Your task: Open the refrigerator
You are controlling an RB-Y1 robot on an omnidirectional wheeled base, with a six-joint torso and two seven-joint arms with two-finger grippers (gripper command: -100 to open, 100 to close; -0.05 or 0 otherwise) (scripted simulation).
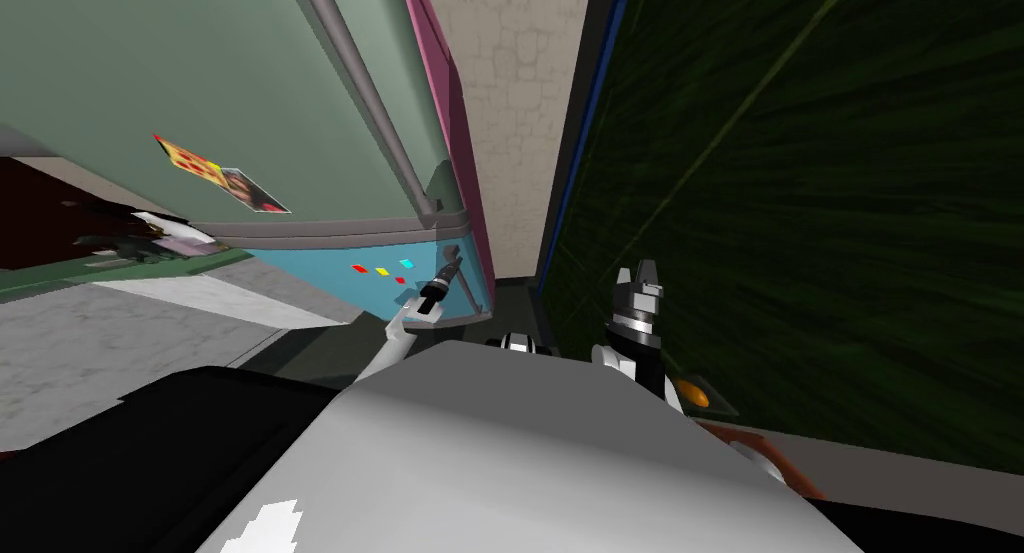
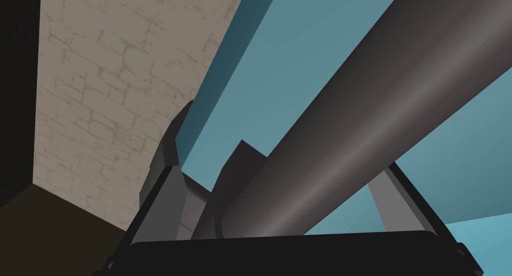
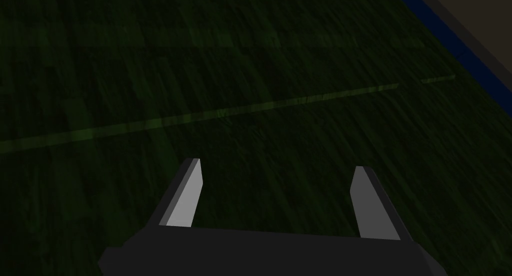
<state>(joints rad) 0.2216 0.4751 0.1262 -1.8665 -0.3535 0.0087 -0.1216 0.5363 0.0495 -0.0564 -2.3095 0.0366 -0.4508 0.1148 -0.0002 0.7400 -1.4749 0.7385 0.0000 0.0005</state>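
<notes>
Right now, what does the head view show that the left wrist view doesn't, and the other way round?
Only the head view: the refrigerator's green upper door with stickers, its long grey handle, the pink side, and the right gripper by a dark green surface. Only the left wrist view: a close-up of the lower handle's grey bar lying between the open fingers. Both: the blue lower door, the stone wall and the left gripper.
</notes>
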